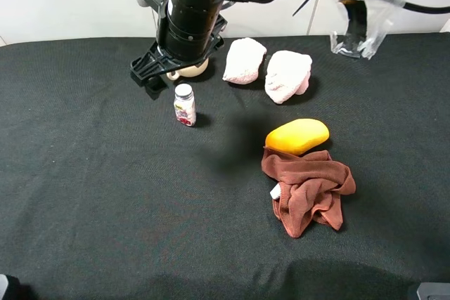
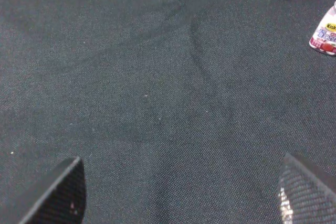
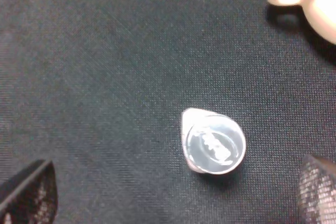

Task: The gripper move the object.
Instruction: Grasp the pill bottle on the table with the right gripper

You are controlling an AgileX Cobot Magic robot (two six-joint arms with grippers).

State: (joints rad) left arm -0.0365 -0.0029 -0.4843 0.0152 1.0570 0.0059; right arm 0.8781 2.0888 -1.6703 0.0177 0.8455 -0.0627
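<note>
1. My right tool [image 3: 173, 195] hangs over the black worktop [image 3: 79, 51] close to the cream teapot [image 3: 315, 3], fingers spread wide and gripping nothing.
2. The little bottle [image 3: 212, 141] stands upright near the teapot, not touching it. I'm looking straight down on its silver cap.
3. My left tool [image 2: 184, 192] is spread and empty too, farther from the teapot than the bottle is.
</note>
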